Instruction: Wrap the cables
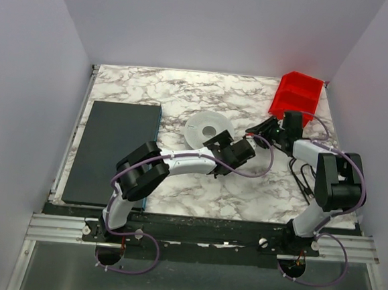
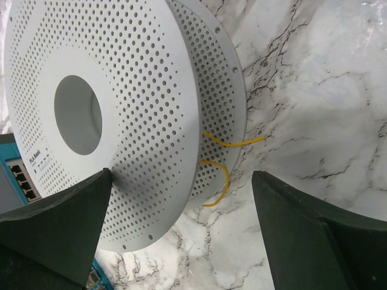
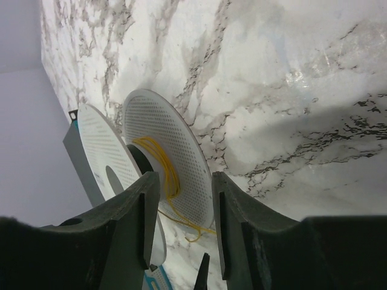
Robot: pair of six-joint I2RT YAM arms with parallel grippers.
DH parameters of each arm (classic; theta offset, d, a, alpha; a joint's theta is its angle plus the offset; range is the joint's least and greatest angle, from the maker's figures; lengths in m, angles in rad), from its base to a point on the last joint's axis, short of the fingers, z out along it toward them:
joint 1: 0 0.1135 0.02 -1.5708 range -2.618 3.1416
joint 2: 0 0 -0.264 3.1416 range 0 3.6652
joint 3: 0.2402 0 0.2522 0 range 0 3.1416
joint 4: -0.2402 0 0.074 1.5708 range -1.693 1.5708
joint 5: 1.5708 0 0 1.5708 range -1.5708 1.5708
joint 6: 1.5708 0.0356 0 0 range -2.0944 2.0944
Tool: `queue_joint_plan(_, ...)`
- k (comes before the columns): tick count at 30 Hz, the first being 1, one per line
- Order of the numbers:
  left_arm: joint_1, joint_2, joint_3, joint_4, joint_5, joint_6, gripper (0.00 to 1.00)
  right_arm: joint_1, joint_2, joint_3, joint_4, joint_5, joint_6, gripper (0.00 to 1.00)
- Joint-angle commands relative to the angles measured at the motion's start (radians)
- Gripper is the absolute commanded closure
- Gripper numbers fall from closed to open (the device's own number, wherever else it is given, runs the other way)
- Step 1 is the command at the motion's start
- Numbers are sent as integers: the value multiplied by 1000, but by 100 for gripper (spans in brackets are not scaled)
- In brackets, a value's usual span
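Observation:
A white perforated spool (image 1: 205,128) lies on the marble table. Thin yellow-orange cable (image 3: 170,172) is wound round its dark hub, and loose ends trail out from between the flanges (image 2: 219,179). My left gripper (image 1: 215,144) is wide open and empty right beside the spool's near edge; in the left wrist view (image 2: 181,175) the spool (image 2: 121,115) fills the left half between the fingers. My right gripper (image 1: 261,132) is open and empty, a short way right of the spool; in its wrist view (image 3: 184,179) the spool (image 3: 175,139) shows beyond the fingertips.
A red bin (image 1: 297,94) stands at the back right. A dark flat box (image 1: 113,152) covers the table's left side, its teal edge with ports showing in the left wrist view (image 2: 18,181). Black cords (image 1: 304,177) lie by the right arm.

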Motion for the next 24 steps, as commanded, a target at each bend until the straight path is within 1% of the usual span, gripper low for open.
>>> queue_joint_plan(1, 31, 13, -13, -140, 230, -106, 2, -6, -47, 49, -67, 20, -77, 52)
queue_joint_plan(5, 51, -16, 10, -151, 260, -107, 1, -6, -63, 65, -83, 22, -95, 48)
queue_joint_plan(14, 69, -68, 39, -178, 282, -106, 2, -6, -107, 96, -120, 32, -128, 43)
queue_joint_plan(15, 69, -75, 41, -179, 285, -106, 1, -6, -111, 99, -146, 37, -133, 42)
queue_joint_plan(22, 81, -131, 74, -186, 304, -108, 1, -6, -146, 120, -188, 55, -170, 28)
queue_joint_plan(24, 90, -147, 90, -191, 312, -112, 2, -6, -155, 127, -202, 59, -178, 25)
